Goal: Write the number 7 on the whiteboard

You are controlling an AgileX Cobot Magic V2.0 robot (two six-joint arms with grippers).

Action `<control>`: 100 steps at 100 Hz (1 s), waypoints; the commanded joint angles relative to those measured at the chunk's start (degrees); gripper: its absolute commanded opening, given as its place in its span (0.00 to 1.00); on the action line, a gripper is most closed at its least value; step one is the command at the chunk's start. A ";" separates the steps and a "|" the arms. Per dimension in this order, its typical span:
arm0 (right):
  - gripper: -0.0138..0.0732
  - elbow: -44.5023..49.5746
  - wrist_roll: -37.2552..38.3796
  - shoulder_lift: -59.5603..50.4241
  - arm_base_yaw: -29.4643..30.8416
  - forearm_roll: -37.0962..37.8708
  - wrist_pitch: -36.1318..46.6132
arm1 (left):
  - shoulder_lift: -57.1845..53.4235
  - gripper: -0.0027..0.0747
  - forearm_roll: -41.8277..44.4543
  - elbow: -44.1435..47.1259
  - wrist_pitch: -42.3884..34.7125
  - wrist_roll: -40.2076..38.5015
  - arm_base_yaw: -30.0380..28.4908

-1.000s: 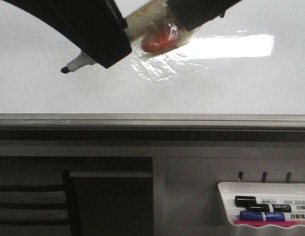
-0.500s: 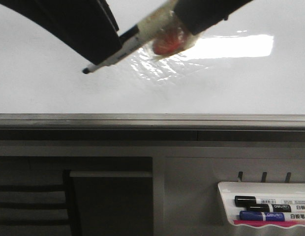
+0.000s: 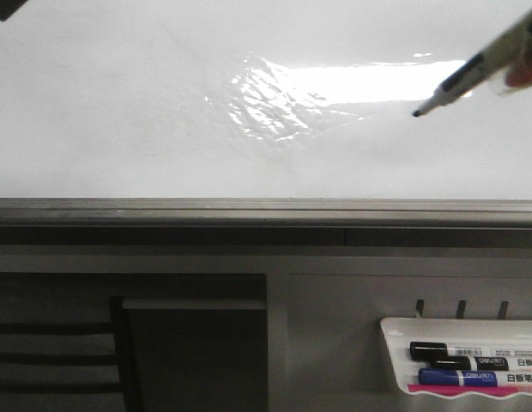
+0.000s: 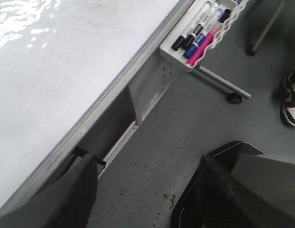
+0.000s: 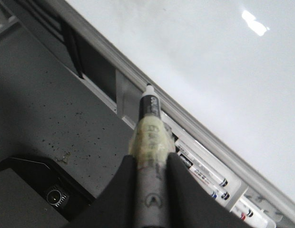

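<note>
The whiteboard (image 3: 120, 129) is a glossy white board filling the upper front view, with a bright glare and a grey frame along its lower edge. The number 7 is out of view; the board surface I see carries no mark. A black-tipped marker (image 3: 459, 81) with tape wrapped round its barrel slants in from the right edge, tip pointing left over the board. Whether the tip touches I cannot tell. My right gripper (image 5: 151, 166) is shut on the marker (image 5: 148, 118). My left gripper (image 4: 147, 190) is open and empty, beside the whiteboard (image 4: 52, 71) frame over the floor.
A small white marker tray (image 3: 395, 343) hangs below the board at the right, holding black, blue and pink markers. The same marker tray (image 4: 169, 50) shows in the left wrist view. A dark box (image 5: 24, 190) lies on the speckled grey floor. A shoe (image 4: 292, 95) stands nearby.
The right gripper has carried the marker from the board's left-centre to its far right. The left arm has pulled away up and left, almost out of the front view.
</note>
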State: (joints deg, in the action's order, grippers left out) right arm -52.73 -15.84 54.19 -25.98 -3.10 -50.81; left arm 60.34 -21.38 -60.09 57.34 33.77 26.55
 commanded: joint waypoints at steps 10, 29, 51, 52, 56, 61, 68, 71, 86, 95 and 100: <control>0.10 6.21 5.23 -3.67 3.11 0.35 12.16 | -8.39 0.58 -1.72 7.66 -10.66 -1.42 -3.50; 0.10 7.61 5.23 -2.85 3.28 -6.00 18.03 | -12.62 0.58 -2.19 14.31 -20.85 -1.42 -3.84; 0.10 0.48 7.15 4.07 3.39 -6.52 12.79 | -12.21 0.58 -4.34 14.75 -22.96 -1.42 -3.84; 0.10 -0.62 7.15 4.45 3.39 -6.36 11.72 | -12.20 0.58 -4.34 14.75 -22.97 -1.42 -3.84; 0.10 -3.52 7.15 6.86 3.39 -5.09 9.31 | -11.94 0.58 -4.34 14.75 -23.08 -1.42 -3.84; 0.10 -7.97 7.04 9.36 3.39 -4.45 5.73 | -11.73 0.58 -4.34 14.75 -23.06 -1.42 -3.84; 0.10 -8.41 7.04 10.74 2.49 -5.58 7.74 | -11.49 0.58 -4.34 14.75 -23.06 -1.42 -3.84; 0.10 -7.00 7.04 10.74 1.65 -6.26 11.45 | -11.48 0.58 -4.34 14.75 -23.06 -1.42 -3.84; 0.10 -2.95 7.30 12.09 -1.62 -8.35 24.03 | -11.48 0.58 -4.34 14.75 -23.76 -1.42 -3.84; 0.10 -3.84 7.30 14.08 -1.67 -8.47 24.82 | -11.24 0.58 -4.34 14.75 -24.00 -1.42 -3.84; 0.10 -4.10 7.30 15.02 -1.67 -8.47 25.46 | -11.15 0.58 -4.34 14.75 -24.00 -1.42 -3.84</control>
State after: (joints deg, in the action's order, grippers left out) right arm -54.61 -8.76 68.69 -27.58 -10.93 -30.83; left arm 48.95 -24.01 -43.88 37.33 33.09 22.84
